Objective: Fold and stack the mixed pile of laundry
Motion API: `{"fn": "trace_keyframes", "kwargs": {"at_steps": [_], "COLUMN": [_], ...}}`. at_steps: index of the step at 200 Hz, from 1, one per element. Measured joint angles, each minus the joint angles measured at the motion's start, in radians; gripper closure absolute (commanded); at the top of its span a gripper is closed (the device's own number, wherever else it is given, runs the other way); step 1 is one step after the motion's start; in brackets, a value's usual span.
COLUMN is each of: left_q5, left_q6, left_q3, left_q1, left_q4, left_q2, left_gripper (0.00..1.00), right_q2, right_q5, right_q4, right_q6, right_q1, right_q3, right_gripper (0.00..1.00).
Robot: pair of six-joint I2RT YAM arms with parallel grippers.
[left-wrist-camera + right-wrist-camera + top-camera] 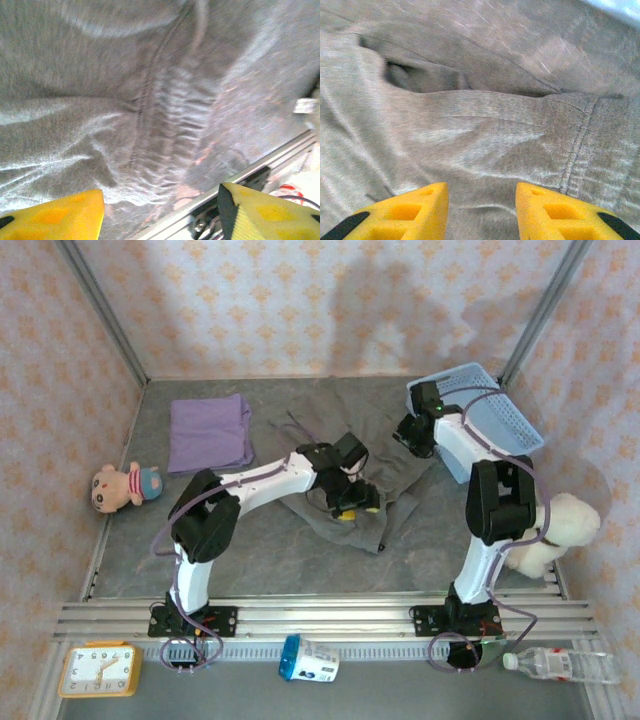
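Top external view: at the far left an orange alarm clock [99, 669] is seen in front of the rail, and a small plush toy [123, 486] lies at the left edge of the table [250, 560]. Further back and just to the right, the lilac-purple shirt [209, 432] is laid flat as a folded rectangle. Just beside it, the grey-brown trousers [330, 410] are spread unfolded and creased across the middle of the table, from the back wall towards the front. The left gripper [357, 508] is held low over the near part of the trousers. A blue-and-white cup [308, 658] lies on its side in front of the rail. The right arm [495, 510] is bent back towards the right edge of the trousers, beside the light blue basket [500, 420]. A white plush toy [560, 530] and a plastic bottle [560, 665] are seen at the far right.

Left wrist view: the yellow fingers [55, 212] are set wide apart, and nothing is held between them. The ribbed waistband [170, 125] is seen beyond them.

Right wrist view: the right gripper [481, 192] is parted by a narrower gap. Grey cloth lies beyond it, and none is seen pinched.
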Motion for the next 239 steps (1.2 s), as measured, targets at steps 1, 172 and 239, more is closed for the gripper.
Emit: {"fn": "trace_keyframes", "kwargs": {"at_steps": [1,172,239], "left_q5": [-0.002,-0.340,-0.321], "left_q6": [0.000,0.189,0.109], "left_q3": [0.005,-0.160,-0.343], "left_q1": [0.003,0.439,0.284], "left_q4": [-0.003,-0.093,-0.036], "left_q2": [-0.002,0.042,-0.136], "left_gripper": [0.34,0.46,0.39], "right_q2": [-0.002,-0.076,0.133], "right_q5": [0.000,-0.090,0.008], "right_q4": [0.000,-0.024,-0.116], "right_q6": [-0.002,0.088,-0.035], "right_q1": [0.000,0.053,0.015], "right_q3": [0.000,-0.342,0.005], "right_gripper": [0.59,0.58,0.56]}}
